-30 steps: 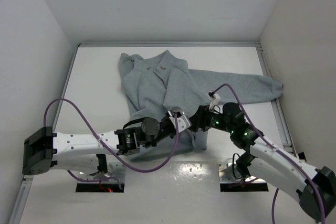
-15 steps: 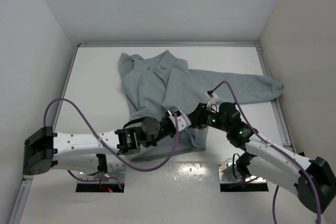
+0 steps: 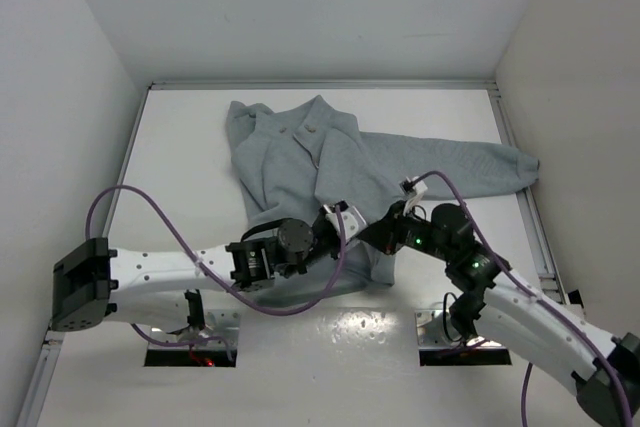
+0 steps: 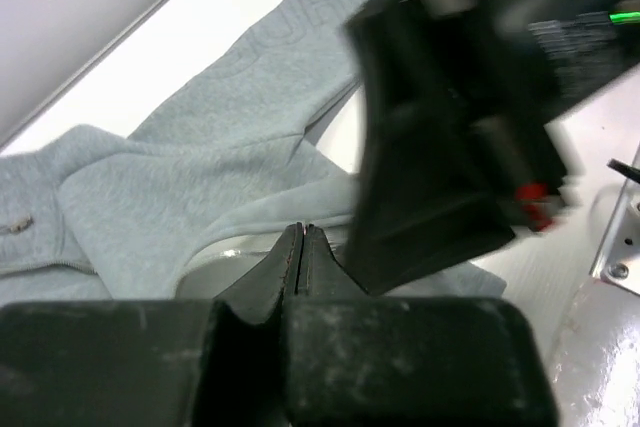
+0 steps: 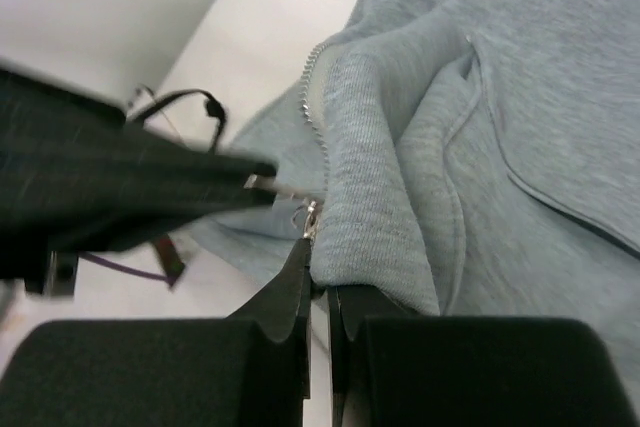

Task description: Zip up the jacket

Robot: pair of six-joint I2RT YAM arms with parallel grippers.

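The light grey jacket lies spread on the white table, one sleeve stretched out to the right. Both grippers meet at its near hem. My right gripper is shut on the hem edge, right below the small metal zipper pull. Open zipper teeth run up from there. My left gripper is shut, and a thin metal piece at the zipper's end sticks out of its tip. From above, the left gripper and the right gripper almost touch.
White walls enclose the table on three sides, with a rail along its right edge. Purple cables loop off both arms. Two metal base plates sit at the near edge.
My right gripper has gone from open to shut at the jacket's hem by the zipper pull. Both arms shifted only slightly; the left gripper stayed shut.
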